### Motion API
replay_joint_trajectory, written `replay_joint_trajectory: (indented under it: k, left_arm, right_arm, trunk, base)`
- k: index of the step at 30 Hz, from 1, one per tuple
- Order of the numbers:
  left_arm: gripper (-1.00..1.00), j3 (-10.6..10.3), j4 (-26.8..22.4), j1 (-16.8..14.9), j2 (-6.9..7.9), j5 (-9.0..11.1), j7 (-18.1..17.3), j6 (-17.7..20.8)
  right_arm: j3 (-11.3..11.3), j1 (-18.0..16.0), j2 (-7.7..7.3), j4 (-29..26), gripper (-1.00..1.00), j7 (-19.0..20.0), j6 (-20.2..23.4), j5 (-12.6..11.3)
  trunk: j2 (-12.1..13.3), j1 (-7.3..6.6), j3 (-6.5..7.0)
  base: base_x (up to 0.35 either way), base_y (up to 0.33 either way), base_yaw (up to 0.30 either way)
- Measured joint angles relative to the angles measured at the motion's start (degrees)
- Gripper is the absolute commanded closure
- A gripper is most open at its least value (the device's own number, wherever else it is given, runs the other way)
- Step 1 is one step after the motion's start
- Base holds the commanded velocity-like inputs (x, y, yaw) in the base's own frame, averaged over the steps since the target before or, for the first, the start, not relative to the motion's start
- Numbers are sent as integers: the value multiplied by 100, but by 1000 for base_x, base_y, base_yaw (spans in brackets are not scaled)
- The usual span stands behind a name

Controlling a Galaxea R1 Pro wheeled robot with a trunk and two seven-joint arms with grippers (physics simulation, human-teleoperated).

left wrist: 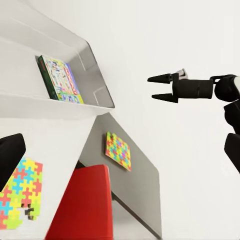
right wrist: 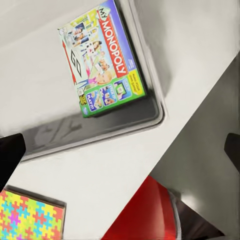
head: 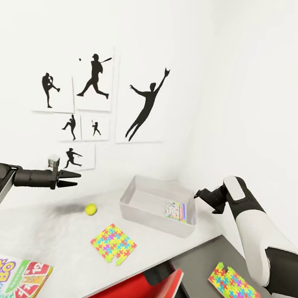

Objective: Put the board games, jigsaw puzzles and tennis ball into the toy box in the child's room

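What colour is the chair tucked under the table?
Bright red. The chair shows best in the left wrist view, below the table edge.

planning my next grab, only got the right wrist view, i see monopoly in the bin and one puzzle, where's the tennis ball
Observer: The tennis ball lies on the pale table, between the left gripper and the toy box.
Operator: any other puzzle
Observer: Yes, a second jigsaw puzzle lies on the table's dark lower section.
Operator: left gripper holding anything
Observer: No, it is open and empty, above the table.
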Motion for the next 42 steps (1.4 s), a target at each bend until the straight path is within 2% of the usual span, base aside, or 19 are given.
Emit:
replay_joint_trajectory:
  k: [13,29,42]
  left_arm:
    - [-100,1,0,-1,-12,1,6,0]
    - [-100,0,0,-1,-8,1,-4,0]
    - [-100,-3,0,-1,-12,2,3,0]
  right_arm:
    - [-7,1,-7,3,-100,0,-39,-2]
    - [-8,17,-3,3,-100,1,-78,-4]
    - [-8,35,-26,12,-100,9,-77,-1]
  trunk:
    - [0,0,0]
    - [1,0,0]
    - [-1,-2,0]
  base:
    - [-298,41,-33]
    - [-285,167,-264]
    - [-180,116,-280]
